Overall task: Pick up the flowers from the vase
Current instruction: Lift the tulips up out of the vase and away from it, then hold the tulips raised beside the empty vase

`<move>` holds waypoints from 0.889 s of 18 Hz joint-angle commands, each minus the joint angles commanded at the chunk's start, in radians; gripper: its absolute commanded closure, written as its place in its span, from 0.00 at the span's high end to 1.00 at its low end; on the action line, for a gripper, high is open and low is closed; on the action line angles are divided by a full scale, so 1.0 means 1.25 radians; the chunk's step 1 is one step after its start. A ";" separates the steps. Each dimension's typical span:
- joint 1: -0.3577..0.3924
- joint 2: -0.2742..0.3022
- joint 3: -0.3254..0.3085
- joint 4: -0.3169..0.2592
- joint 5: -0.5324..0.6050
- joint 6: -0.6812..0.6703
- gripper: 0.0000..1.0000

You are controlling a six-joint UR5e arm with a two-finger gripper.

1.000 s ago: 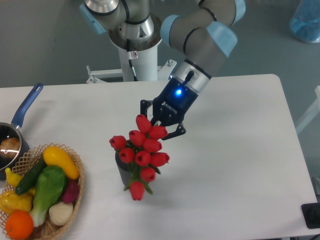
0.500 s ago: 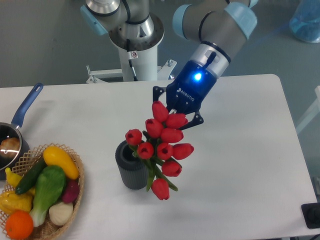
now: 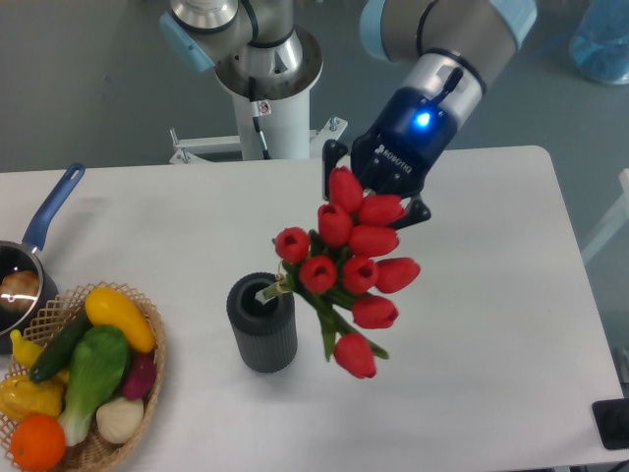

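Black two-finger gripper (image 3: 376, 202) is clamped on the bunch of red artificial tulips with green stems (image 3: 350, 270), holding it in the air up and right of the ribbed dark grey cylindrical vase (image 3: 262, 323). Stem ends look at or just above the vase mouth; can't tell if fully clear. Lift mostly done, final clearance left. Wicker basket of fake vegetables (image 3: 77, 374) sits far left.

White desk (image 3: 472, 324): wicker basket (image 3: 147, 369) of fake fruit and veg front-left, blue-handled saucepan (image 3: 25, 270) behind it.
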 joint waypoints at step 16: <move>0.050 -0.022 0.023 -0.004 0.299 0.297 0.00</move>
